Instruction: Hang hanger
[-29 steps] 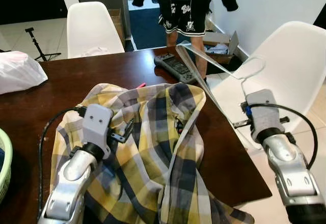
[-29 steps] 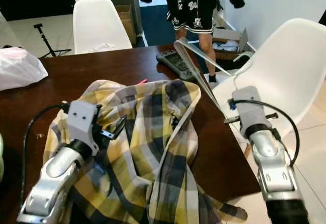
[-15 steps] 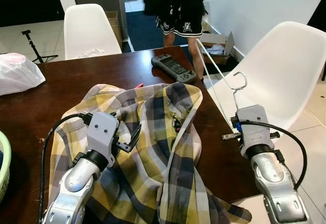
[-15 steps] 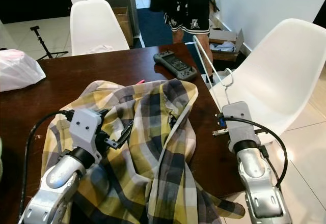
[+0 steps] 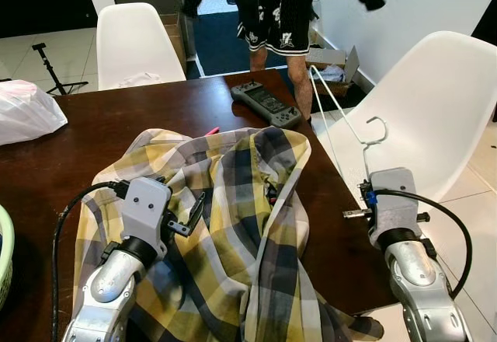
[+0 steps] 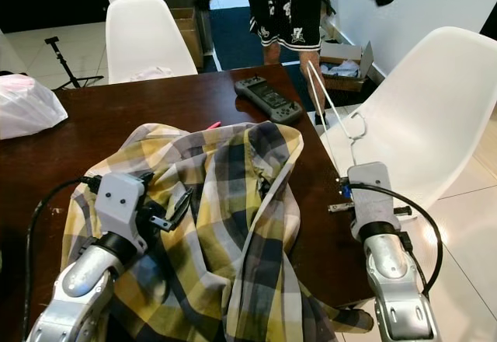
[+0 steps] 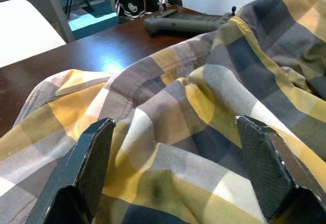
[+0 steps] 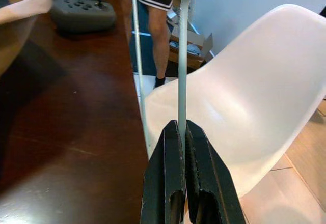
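Note:
A yellow, grey and navy plaid shirt (image 5: 233, 202) lies spread on the dark wooden table (image 5: 101, 116). My left gripper (image 7: 173, 152) hovers open just above the shirt, its black fingers (image 7: 91, 158) wide apart with cloth between them. My right gripper (image 8: 182, 147) is shut on the thin wire of a pale hanger (image 5: 342, 116) at the table's right edge. The hanger's hook (image 5: 377, 128) curls above the wrist, and its wire stretches away toward the far table corner.
A grey game controller (image 5: 265, 102) lies at the table's far right. White chairs stand at the right (image 5: 419, 101) and behind the table (image 5: 136, 43). A person in black shorts (image 5: 279, 23) stands beyond the table. A white plastic bag (image 5: 27, 109) rests at the left.
The hanger has swung from a flat, tilted pose to edge-on, with its hook now upright above my right wrist. My right arm shifted slightly. The left gripper stays over the shirt.

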You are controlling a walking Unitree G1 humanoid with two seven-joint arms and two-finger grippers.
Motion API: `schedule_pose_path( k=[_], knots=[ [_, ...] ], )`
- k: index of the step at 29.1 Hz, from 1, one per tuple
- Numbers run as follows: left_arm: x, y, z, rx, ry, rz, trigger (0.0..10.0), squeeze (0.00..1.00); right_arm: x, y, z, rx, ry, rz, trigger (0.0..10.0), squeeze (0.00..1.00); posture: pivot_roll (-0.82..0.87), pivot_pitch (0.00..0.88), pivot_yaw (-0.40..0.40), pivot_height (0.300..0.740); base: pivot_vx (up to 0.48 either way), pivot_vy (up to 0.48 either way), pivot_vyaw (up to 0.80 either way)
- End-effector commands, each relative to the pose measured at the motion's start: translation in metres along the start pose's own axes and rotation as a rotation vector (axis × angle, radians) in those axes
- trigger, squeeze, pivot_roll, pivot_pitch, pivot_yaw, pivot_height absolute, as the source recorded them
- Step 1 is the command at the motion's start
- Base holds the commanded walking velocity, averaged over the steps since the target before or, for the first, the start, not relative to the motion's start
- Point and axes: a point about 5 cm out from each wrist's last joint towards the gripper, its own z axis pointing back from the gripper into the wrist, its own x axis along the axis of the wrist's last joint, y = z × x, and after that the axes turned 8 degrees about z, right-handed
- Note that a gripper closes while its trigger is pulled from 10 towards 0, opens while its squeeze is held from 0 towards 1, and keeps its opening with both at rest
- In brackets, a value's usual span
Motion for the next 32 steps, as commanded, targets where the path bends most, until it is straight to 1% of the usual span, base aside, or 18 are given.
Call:
schedule_pose_path(
  k=[1,6,20,21,22,24,25,26,27,29,30,32],
  knots=[
    [-0.0021,-0.0015,0.0027,-0.007,0.012,0.029,10.0,0.0,0.002,0.0005,0.0032,-0.008,-0.003,-0.025,10.0,0.0,0.04,0.158,0.0,0.74,0.0,0.0,0.0],
    [-0.0035,-0.0045,0.0003,-0.034,0.016,0.045,10.0,0.0,0.0042,0.0,0.0035,-0.017,-0.016,-0.046,10.0,0.0,0.03,0.159,-0.004,0.74,0.0,0.0,0.0],
    [-0.0035,-0.004,0.0004,-0.028,0.015,0.045,10.0,0.0,0.0036,-0.0015,0.0061,-0.025,-0.009,-0.056,10.0,0.0,0.04,0.165,0.002,0.74,0.0,0.0,0.0],
    [-0.0032,-0.0041,0.0005,-0.029,0.015,0.045,10.0,0.0,0.0037,-0.0015,0.0062,-0.025,-0.01,-0.055,2.2,0.0,0.04,0.167,0.001,0.74,0.0,0.0,0.0],
    [-0.0032,-0.0041,0.0006,-0.029,0.015,0.046,10.0,0.0,0.0039,-0.0013,0.0064,-0.022,-0.013,-0.057,0.0,0.0,0.04,0.168,0.002,0.74,0.0,0.0,0.0],
    [-0.0032,-0.0041,0.0006,-0.029,0.015,0.046,10.0,0.0,0.0039,-0.0013,0.0064,-0.022,-0.013,-0.057,0.0,0.0,0.04,0.168,0.002,0.74,0.0,0.0,0.0],
    [-0.0033,-0.0042,0.0007,-0.029,0.015,0.046,10.0,0.0,0.0039,-0.0008,0.0064,-0.019,-0.014,-0.057,0.3,0.0,0.04,0.168,0.002,0.74,0.0,0.0,0.0],
    [-0.0033,-0.0042,0.0007,-0.029,0.015,0.046,10.0,0.0,0.0039,-0.0008,0.0064,-0.019,-0.014,-0.057,0.3,0.0,0.04,0.168,0.002,0.74,0.0,0.0,0.0],
    [-0.0034,-0.0042,0.0007,-0.029,0.016,0.047,10.0,0.0,0.0036,-0.0005,0.0062,-0.018,-0.013,-0.055,6.7,0.0,0.04,0.169,0.001,0.74,0.0,0.0,0.0],
    [-0.0034,-0.0042,0.0007,-0.029,0.016,0.047,10.0,0.0,0.0036,-0.0005,0.0062,-0.018,-0.013,-0.055,6.7,0.0,0.04,0.169,0.001,0.74,0.0,0.0,0.0],
    [-0.0036,-0.0044,0.0008,-0.03,0.017,0.048,10.0,0.0,0.003,-0.0004,0.0061,-0.017,-0.011,-0.053,10.0,0.0,0.04,0.17,0.001,0.74,0.0,0.0,0.0],
    [-0.0038,-0.0045,0.0008,-0.03,0.017,0.048,10.0,0.0,0.0023,-0.0005,0.0057,-0.017,-0.007,-0.052,10.0,0.0,0.04,0.165,0.0,0.74,0.0,0.0,0.0]
  ],
)
